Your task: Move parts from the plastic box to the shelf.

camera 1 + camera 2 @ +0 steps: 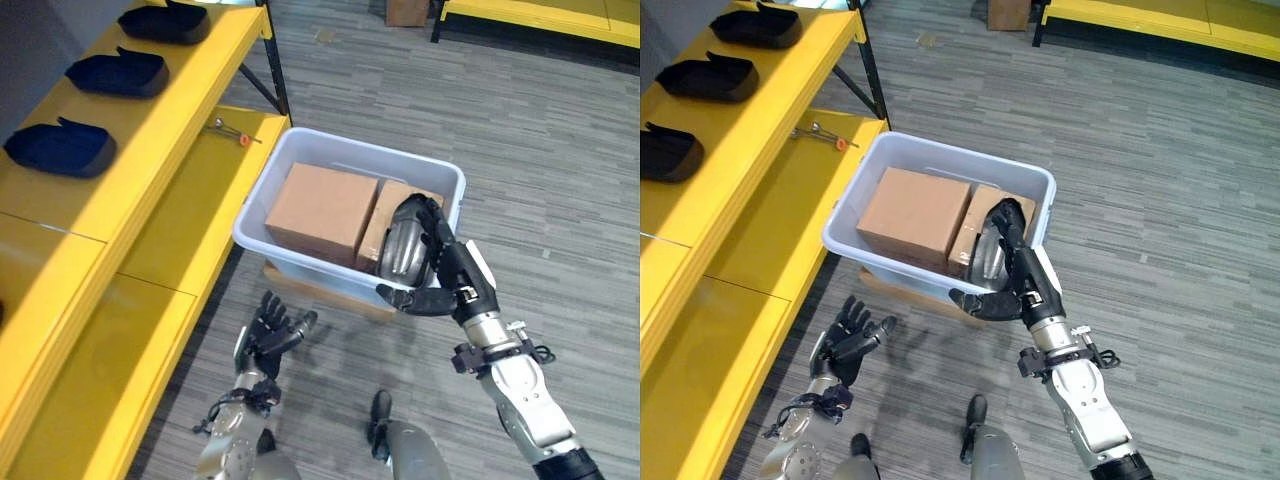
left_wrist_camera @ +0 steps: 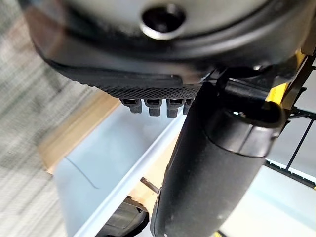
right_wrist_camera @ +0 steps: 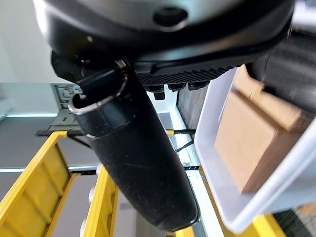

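A white plastic box [image 1: 300, 155] sits on a cardboard box beside a yellow shelf [image 1: 190, 90]. The right hand [image 1: 445, 275], at the box's near rim, curls around a glossy black part [image 1: 403, 250] there. The left hand [image 1: 270, 330] waits below the box, fingers relaxed and holding nothing. Two cardboard boxes [image 1: 320, 212] remain inside. Dark trays [image 1: 60, 148] already line the shelf; the box wall stands between part and shelf.

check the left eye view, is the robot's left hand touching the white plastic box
No, the left hand hangs open below the white plastic box, apart from it.
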Robot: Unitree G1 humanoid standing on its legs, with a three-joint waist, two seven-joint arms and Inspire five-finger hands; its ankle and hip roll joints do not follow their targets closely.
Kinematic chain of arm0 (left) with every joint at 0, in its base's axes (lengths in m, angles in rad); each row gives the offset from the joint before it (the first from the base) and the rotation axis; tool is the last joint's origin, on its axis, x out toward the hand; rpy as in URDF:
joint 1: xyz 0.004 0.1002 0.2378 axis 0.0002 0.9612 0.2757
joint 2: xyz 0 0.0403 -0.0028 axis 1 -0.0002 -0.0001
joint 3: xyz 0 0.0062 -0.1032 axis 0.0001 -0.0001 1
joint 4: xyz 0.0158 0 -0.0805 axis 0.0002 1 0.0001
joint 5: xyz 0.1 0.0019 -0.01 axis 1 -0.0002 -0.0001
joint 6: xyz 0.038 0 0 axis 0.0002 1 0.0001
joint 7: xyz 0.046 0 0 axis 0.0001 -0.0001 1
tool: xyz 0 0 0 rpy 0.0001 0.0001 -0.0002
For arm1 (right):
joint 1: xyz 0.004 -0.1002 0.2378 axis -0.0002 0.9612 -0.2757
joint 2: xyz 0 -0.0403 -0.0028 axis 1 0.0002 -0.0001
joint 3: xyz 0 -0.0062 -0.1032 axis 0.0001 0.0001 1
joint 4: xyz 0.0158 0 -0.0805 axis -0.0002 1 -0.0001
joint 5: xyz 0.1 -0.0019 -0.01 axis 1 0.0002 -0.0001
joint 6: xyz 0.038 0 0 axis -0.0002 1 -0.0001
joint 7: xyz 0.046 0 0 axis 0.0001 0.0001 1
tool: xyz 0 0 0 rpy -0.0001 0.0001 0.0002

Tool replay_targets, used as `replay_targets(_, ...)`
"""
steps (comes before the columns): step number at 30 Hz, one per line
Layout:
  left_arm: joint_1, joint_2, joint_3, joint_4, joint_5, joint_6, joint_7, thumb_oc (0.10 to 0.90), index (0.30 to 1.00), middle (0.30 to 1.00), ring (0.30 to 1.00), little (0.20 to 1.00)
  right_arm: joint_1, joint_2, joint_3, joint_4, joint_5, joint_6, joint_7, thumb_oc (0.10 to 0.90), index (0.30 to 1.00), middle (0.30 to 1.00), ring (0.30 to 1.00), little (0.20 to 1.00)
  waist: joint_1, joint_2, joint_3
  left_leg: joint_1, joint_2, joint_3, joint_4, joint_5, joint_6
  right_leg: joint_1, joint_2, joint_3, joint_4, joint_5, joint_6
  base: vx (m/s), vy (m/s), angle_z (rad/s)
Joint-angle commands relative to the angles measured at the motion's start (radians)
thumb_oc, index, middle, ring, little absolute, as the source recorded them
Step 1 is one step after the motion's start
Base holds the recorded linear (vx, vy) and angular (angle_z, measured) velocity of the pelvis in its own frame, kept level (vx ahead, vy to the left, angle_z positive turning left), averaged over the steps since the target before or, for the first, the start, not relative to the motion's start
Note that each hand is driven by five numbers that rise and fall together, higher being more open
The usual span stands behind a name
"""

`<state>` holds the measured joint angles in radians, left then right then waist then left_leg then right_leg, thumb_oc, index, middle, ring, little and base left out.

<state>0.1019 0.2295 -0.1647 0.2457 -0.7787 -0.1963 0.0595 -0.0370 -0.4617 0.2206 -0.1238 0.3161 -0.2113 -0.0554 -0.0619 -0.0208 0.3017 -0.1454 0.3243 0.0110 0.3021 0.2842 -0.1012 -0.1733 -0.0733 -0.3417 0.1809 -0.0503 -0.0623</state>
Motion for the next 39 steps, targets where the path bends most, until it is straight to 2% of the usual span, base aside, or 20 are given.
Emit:
replay_targets(1, 0.002, 0.062, 0.021, -0.11, 0.011, -0.067, -0.024, 0.9, 1.0, 1.0, 1.0, 1.0, 0.012, 0.001, -0.039, -0.135, 0.009, -0.104, -0.005, 0.9, 1.0, 1.0, 1.0, 1.0, -0.005, -0.043, -0.022, 0.031, -0.155, 0.024, 0.185, -0.159, 0.023, 0.064, -0.059, 0.113, -0.134, 0.129, 0.101, 0.24, -0.159, -0.62)
replay_targets(2, 0.01, 0.063, 0.019, -0.111, 0.014, -0.064, -0.023, 0.9, 1.0, 1.0, 1.0, 1.0, 0.019, 0.002, -0.043, -0.135, 0.008, -0.102, -0.004, 0.9, 1.0, 1.0, 1.0, 1.0, 0.009, -0.055, -0.016, -0.021, -0.196, 0.018, 0.182, -0.195, 0.035, 0.078, -0.056, 0.131, -0.141, 0.124, 0.104, 0.15, -0.077, -0.6)
replay_targets(3, 0.009, 0.064, 0.019, -0.111, 0.014, -0.064, -0.023, 0.9, 1.0, 1.0, 1.0, 1.0, 0.019, 0.002, -0.043, -0.136, 0.008, -0.102, -0.004, 0.9, 1.0, 1.0, 1.0, 1.0, 0.008, -0.057, -0.018, -0.024, -0.199, 0.018, 0.18, -0.192, 0.036, 0.075, -0.059, 0.131, -0.142, 0.126, 0.104, 0.28, -0.018, -0.5)
replay_targets(4, 0.026, 0.067, 0.021, -0.12, 0.011, -0.059, -0.027, 0.9, 1.0, 1.0, 1.0, 1.0, 0.021, -0.002, -0.054, -0.14, 0.008, -0.106, -0.003, 0.9, 1.0, 1.0, 1.0, 1.0, 0.038, -0.07, -0.003, -0.122, -0.228, 0.004, 0.109, -0.233, 0.052, 0.113, -0.053, 0.167, -0.149, 0.111, 0.118, 0.28, 0.037, -0.58)
replay_targets(5, 0.032, 0.07, 0.02, -0.124, 0.01, -0.06, -0.03, 0.9, 1.0, 1.0, 1.0, 1.0, 0.027, -0.002, -0.061, -0.144, 0.013, -0.109, -0.002, 0.9, 1.0, 1.0, 1.0, 1.0, 0.04, -0.074, -0.008, -0.143, -0.199, 0.013, 0.053, -0.212, 0.049, 0.123, -0.055, 0.173, -0.155, 0.103, 0.125, 0.42, 0.102, -0.35)
replay_targets(6, 0.037, 0.069, 0.018, -0.122, 0.012, -0.06, -0.03, 0.9, 1.0, 1.0, 1.0, 1.0, 0.032, 0.001, -0.068, -0.144, 0.012, -0.115, -0.005, 0.9, 1.0, 1.0, 1.0, 1.0, 0.049, -0.063, -0.012, -0.172, -0.156, 0.031, -0.054, -0.161, 0.034, 0.147, -0.048, 0.176, -0.161, 0.09, 0.135, 0.37, 0.166, -0.49)
replay_targets(7, 0.039, 0.071, 0.018, -0.112, 0.02, -0.061, -0.026, 0.9, 1.0, 1.0, 1.0, 1.0, 0.034, 0.004, -0.067, -0.141, 0.004, -0.118, -0.012, 0.9, 1.0, 1.0, 1.0, 1.0, 0.068, -0.052, -0.013, -0.186, -0.141, 0.024, -0.16, -0.093, 0.018, 0.168, -0.037, 0.186, -0.166, 0.082, 0.14, 0.43, 0.197, -0.54)
replay_targets(9, 0.051, 0.075, 0.027, -0.099, 0.042, -0.059, -0.016, 0.9, 1.0, 1.0, 1.0, 1.0, 0.04, 0.011, -0.066, -0.137, -0.003, -0.119, -0.012, 0.9, 1.0, 1.0, 1.0, 1.0, 0.1, -0.04, -0.016, -0.154, -0.146, -0.035, -0.328, -0.032, -0.008, 0.22, -0.03, 0.214, -0.164, 0.055, 0.151, 0.44, 0.202, -0.8)
replay_targets(11, 0.055, 0.068, 0.04, -0.084, 0.037, -0.06, -0.018, 0.9, 1.0, 1.0, 1.0, 1.0, 0.053, 0.022, -0.069, -0.135, -0.003, -0.113, 0.001, 0.9, 1.0, 1.0, 1.0, 1.0, 0.096, -0.038, -0.038, -0.115, -0.146, -0.022, -0.32, -0.05, -0.004, 0.248, -0.026, 0.233, -0.165, 0.035, 0.158, 0.32, 0.198, -0.96)
replay_targets(12, 0.052, 0.071, 0.042, -0.089, 0.039, -0.064, -0.019, 0.9, 1.0, 1.0, 1.0, 1.0, 0.053, 0.024, -0.067, -0.136, -0.012, -0.114, 0.002, 0.9, 1.0, 1.0, 1.0, 1.0, 0.103, -0.034, -0.043, -0.102, -0.157, -0.022, -0.325, -0.039, -0.011, 0.262, -0.032, 0.241, -0.166, 0.031, 0.163, 0.3, 0.238, -0.87)
replay_targets(16, 0.054, 0.083, 0.05, -0.1, 0.027, -0.065, -0.029, 0.9, 1.0, 1.0, 1.0, 1.0, 0.075, 0.051, -0.072, -0.15, 0.005, -0.108, 0.021, 0.9, 1.0, 1.0, 1.0, 1.0, 0.094, -0.043, -0.073, -0.064, -0.19, 0.037, -0.311, -0.085, 0.018, 0.274, -0.076, 0.259, -0.169, 0.037, 0.187, 0.24, 0.241, -0.61)
replay_targets(22, 0.036, 0.099, 0.058, -0.106, 0.017, -0.079, 0.003, 0.9, 1.0, 1.0, 1.0, 1.0, 0.017, 0.067, -0.035, -0.123, -0.011, -0.088, 0.004, 0.9, 1.0, 1.0, 1.0, 1.0, 0.096, -0.067, -0.075, -0.087, -0.232, 0.093, -0.26, -0.157, 0.062, 0.22, -0.142, 0.28, -0.177, 0.104, 0.227, 0.05, 0.129, -0.24)
replay_targets(30, 0.035, 0.099, 0.068, -0.106, 0.011, -0.076, 0.01, 0.9, 1.0, 1.0, 1.0, 1.0, -0.006, 0.066, -0.02, -0.117, -0.02, -0.078, 0.008, 0.9, 1.0, 1.0, 1.0, 1.0, 0.103, -0.09, -0.062, -0.105, -0.246, 0.129, -0.241, -0.195, 0.083, 0.177, -0.172, 0.277, -0.183, 0.173, 0.254, 0.01, 0.043, 0.06)
replay_targets(32, 0.037, 0.106, 0.074, -0.116, 0.011, -0.076, 0.017, 0.9, 1.0, 1.0, 1.0, 1.0, -0.031, 0.067, -0.004, -0.113, -0.031, -0.075, 0.003, 0.9, 1.0, 1.0, 1.0, 1.0, 0.112, -0.098, -0.047, -0.098, -0.247, 0.147, -0.254, -0.201, 0.092, 0.143, -0.18, 0.26, -0.154, 0.21, 0.263, -0.05, 0.035, -0.16)
replay_targets(34, 0.039, 0.112, 0.076, -0.122, 0.01, -0.076, 0.02, 0.9, 1.0, 1.0, 1.0, 1.0, -0.058, 0.065, 0.015, -0.111, -0.039, -0.074, 0.001, 0.9, 1.0, 1.0, 1.0, 1.0, 0.119, -0.097, -0.031, -0.087, -0.242, 0.159, -0.268, -0.202, 0.096, 0.111, -0.179, 0.234, -0.113, 0.219, 0.263, -0.06, 0.041, -0.22)
replay_targets(35, 0.039, 0.116, 0.078, -0.127, 0.007, -0.079, 0.023, 0.9, 1.0, 1.0, 1.0, 1.0, -0.08, 0.064, 0.027, -0.104, -0.046, -0.071, 0.0, 0.9, 1.0, 1.0, 1.0, 1.0, 0.129, -0.098, -0.017, -0.081, -0.236, 0.17, -0.271, -0.203, 0.094, 0.095, -0.182, 0.195, -0.094, 0.225, 0.261, -0.06, -0.012, -0.42)
replay_targets(36, 0.045, 0.12, 0.089, -0.133, 0.007, -0.08, 0.027, 0.9, 1.0, 1.0, 1.0, 1.0, -0.11, 0.064, 0.043, -0.093, -0.055, -0.068, -0.004, 0.9, 1.0, 1.0, 1.0, 1.0, 0.153, -0.101, 0.0, -0.07, -0.226, 0.191, -0.267, -0.214, 0.087, 0.093, -0.211, 0.108, -0.099, 0.24, 0.262, -0.08, -0.12, -0.65)
replay_targets(37, 0.044, 0.13, 0.097, -0.133, -0.007, -0.08, 0.026, 0.9, 1.0, 1.0, 1.0, 1.0, -0.154, 0.061, 0.063, -0.083, -0.057, -0.067, -0.008, 0.9, 1.0, 1.0, 1.0, 1.0, 0.151, -0.102, 0.026, -0.07, -0.203, 0.202, -0.261, -0.21, 0.071, 0.049, -0.216, 0.081, -0.13, 0.254, 0.257, -0.06, -0.131, -0.9)
replay_targets(38, 0.042, 0.13, 0.098, -0.132, -0.008, -0.08, 0.026, 0.9, 1.0, 1.0, 1.0, 1.0, -0.157, 0.062, 0.064, -0.082, -0.057, -0.067, -0.008, 0.9, 1.0, 1.0, 1.0, 1.0, 0.151, -0.101, 0.027, -0.071, -0.2, 0.202, -0.26, -0.211, 0.069, 0.049, -0.213, 0.081, -0.128, 0.252, 0.255, -0.05, -0.216, -0.86)
replay_targets(39, 0.034, 0.138, 0.098, -0.136, -0.012, -0.081, 0.026, 0.9, 1.0, 1.0, 1.0, 1.0, -0.161, 0.045, 0.065, -0.1, -0.072, -0.065, -0.004, 0.9, 1.0, 1.0, 1.0, 1.0, 0.145, -0.104, 0.056, -0.09, -0.183, 0.175, -0.23, -0.207, 0.062, 0.036, -0.198, 0.129, -0.12, 0.221, 0.243, -0.05, -0.16, -0.52)
